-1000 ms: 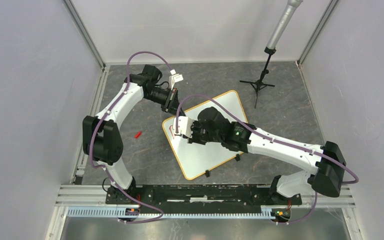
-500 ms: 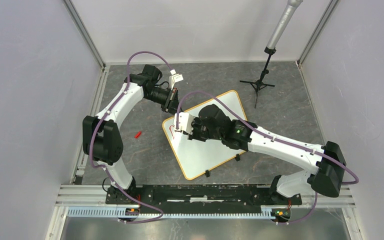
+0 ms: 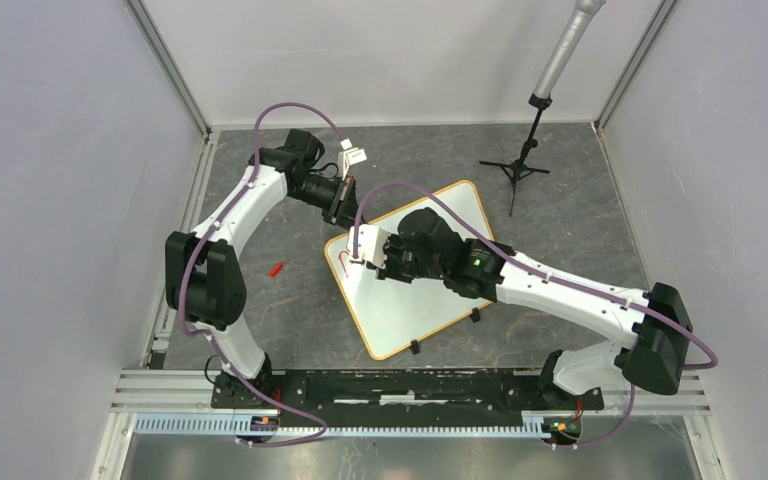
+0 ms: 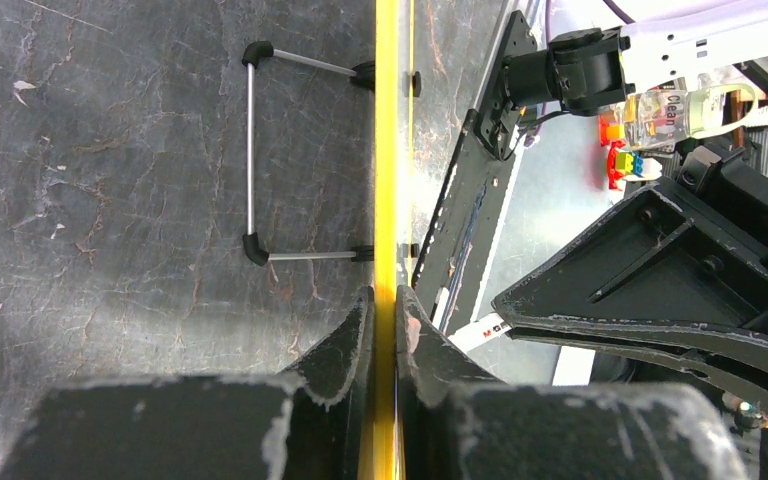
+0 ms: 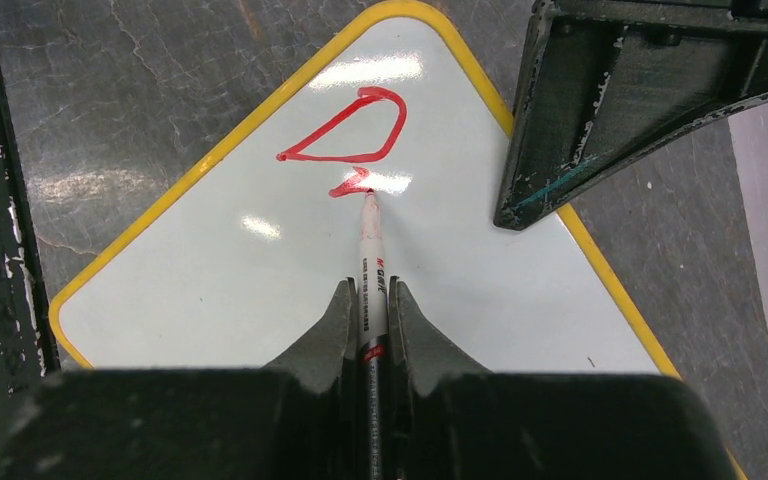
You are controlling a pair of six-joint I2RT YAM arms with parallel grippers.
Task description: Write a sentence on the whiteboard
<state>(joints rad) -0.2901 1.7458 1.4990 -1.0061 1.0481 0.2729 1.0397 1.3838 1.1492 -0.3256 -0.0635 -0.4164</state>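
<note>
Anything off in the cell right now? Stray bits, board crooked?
One stray: a small red piece, maybe a cap, lies loose on the table left of the whiteboard. The board sits diagonal to the table edges, but the left gripper pinches its rim, so that looks deliberate. No spill or damage visible.

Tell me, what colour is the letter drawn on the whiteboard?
The letter is red. It shows best in the right wrist view.
</note>
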